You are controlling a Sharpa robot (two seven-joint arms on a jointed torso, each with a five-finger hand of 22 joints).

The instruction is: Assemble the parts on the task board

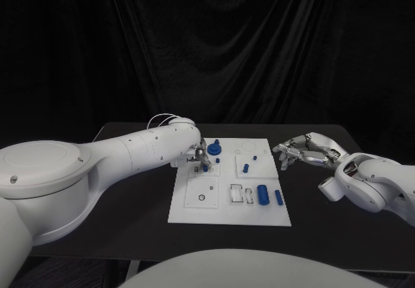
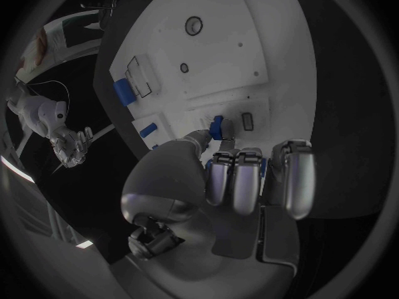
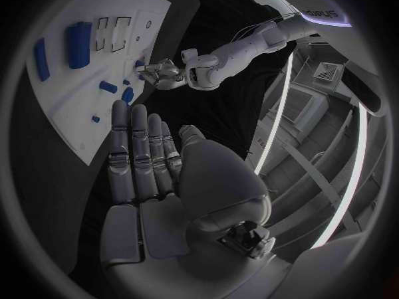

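Head view, left hand: the silver many-fingered left hand [image 1: 198,157] hangs over the far left part of the white rectangular task board [image 1: 230,207], fingers curled down around a small blue plastic peg [image 1: 197,168]; whether it pinches the peg I cannot tell.
Head view, right hand: the silver right hand [image 1: 299,152] hovers just off the board's far right corner, fingers close together, holding nothing.
Head view, loose parts: a blue cylinder [image 1: 262,194] and a slimmer blue bar [image 1: 278,197] lie near the board's right edge, long axes running front to back, nearer the right hand.
Left wrist view: the peg [image 2: 218,125] sits beside a small slot [image 2: 247,119], just beyond the fingertips [image 2: 235,179].
Right wrist view: the right hand's fingers [image 3: 137,154] are nearly straight and close together; the cylinder [image 3: 79,44] lies well apart, ahead of them.
Judgement: the peg work belongs to the left hand.
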